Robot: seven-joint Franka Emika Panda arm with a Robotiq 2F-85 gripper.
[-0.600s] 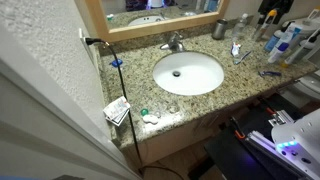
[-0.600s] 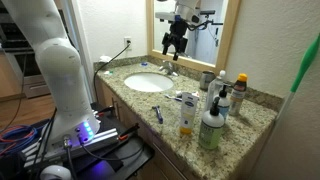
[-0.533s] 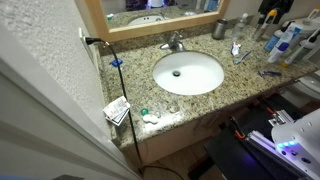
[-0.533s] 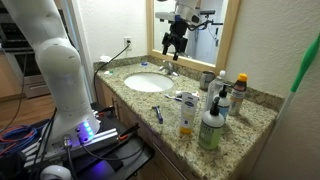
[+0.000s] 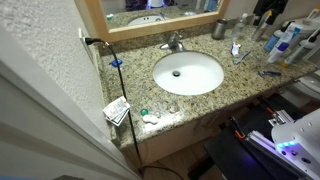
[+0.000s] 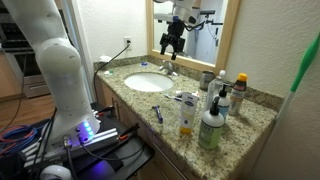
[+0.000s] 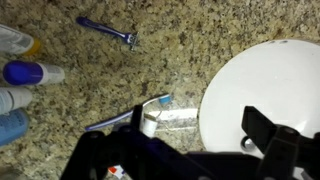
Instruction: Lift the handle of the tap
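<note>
Handle (image 5: 177, 38) tops tap (image 5: 171, 45), upper centre, behind basin (image 5: 203, 80). Likely rigid, slick metal; best hooked under its free tip. Gripper (image 6: 172, 46) hovers above, jaws wide.

**Speckled granite worktop with an inset basin**

A white oval basin (image 5: 188, 72) is set into the speckled granite worktop (image 5: 130, 75), and the tap (image 5: 174, 43) is mounted just behind it. Bottles (image 6: 210, 125) are grouped at one end, as seen in both exterior views, and a metal cup (image 5: 219, 30) stands near the back edge. In the wrist view a blue razor (image 7: 108, 33) lies apart from a toothbrush (image 7: 110, 122), which is close to the basin rim. A small striped packet (image 5: 117, 110) lies at the opposite front corner.
</note>
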